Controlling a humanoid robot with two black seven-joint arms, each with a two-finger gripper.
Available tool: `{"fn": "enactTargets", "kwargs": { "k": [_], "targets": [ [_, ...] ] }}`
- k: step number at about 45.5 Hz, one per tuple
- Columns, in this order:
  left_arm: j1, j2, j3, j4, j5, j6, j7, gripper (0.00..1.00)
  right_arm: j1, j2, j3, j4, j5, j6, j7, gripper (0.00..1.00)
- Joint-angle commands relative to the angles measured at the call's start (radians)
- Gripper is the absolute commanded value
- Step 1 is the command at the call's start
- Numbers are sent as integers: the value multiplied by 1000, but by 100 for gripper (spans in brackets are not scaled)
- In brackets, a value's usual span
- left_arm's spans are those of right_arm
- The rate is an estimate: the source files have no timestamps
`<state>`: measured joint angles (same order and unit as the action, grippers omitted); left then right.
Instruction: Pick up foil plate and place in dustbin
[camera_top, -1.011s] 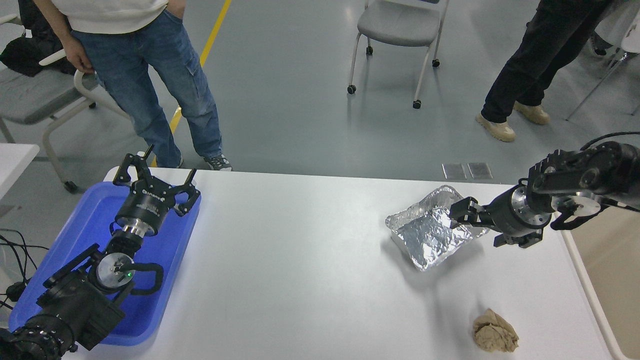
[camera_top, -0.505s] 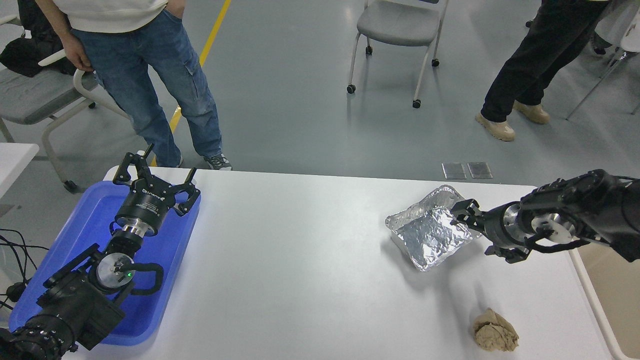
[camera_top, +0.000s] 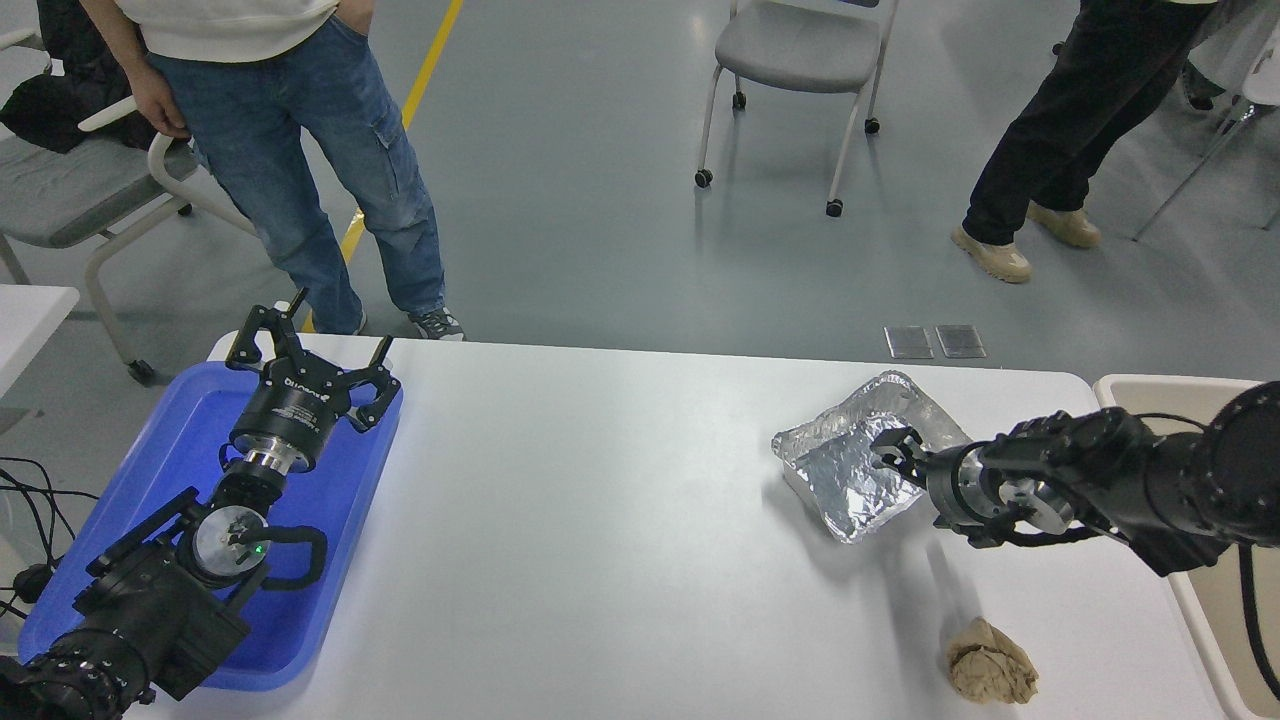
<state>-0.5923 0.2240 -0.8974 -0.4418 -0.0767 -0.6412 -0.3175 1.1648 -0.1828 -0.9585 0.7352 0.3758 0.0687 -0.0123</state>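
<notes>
At the white table (camera_top: 620, 560), my right gripper (camera_top: 893, 456) reaches in low from the right edge, its fingertips over the near right side of the foil plate (camera_top: 850, 470). From this head view I cannot tell whether the gripper is clenched on the rim or only hovering at it. The plate lies on the right half of the table, well clear of the crumpled paper ball (camera_top: 990, 662) nearer me. The dustbin (camera_top: 1215, 600) stands past the table's right edge, partly hidden by my arm.

I judge the plate to be very light, thin and easily crushed, with a crinkled shiny skin that may slip or buckle. The raised rim on the near right side looks like the best place to pinch it, gently.

My left gripper (camera_top: 300, 355) is parked over the blue tray (camera_top: 150, 470) at lower left, fingers spread. Two people stand beyond the table.
</notes>
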Motion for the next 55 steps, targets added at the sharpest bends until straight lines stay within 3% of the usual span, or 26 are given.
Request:
{"fn": "enactTargets", "kwargs": {
  "k": [1,3,10,14,19,43,47,55],
  "targets": [
    [-1,0,0,0,0,0,0,100,-59,22,76,-40,-54,-76,0,90],
    [-1,0,0,0,0,0,0,100,-66,22,90,-40,-54,-84,0,86],
    [-1,0,0,0,0,0,0,100,-71,20,103,-36,-49,-87,-2,50],
    [-1,0,0,0,0,0,0,100,-67,17,103,-25,-52,-72,-2,22],
    [-1,0,0,0,0,0,0,100,-65,13,116,-13,-51,-70,-2,0],
    [-1,0,0,0,0,-1,0,100,27,-69,109,148,-77,-41,0,0],
    [-1,0,0,0,0,0,0,100,113,-116,93,266,-138,-38,2,0],
    [-1,0,0,0,0,0,0,100,363,-245,26,558,-400,31,8,0]
  ]
}}
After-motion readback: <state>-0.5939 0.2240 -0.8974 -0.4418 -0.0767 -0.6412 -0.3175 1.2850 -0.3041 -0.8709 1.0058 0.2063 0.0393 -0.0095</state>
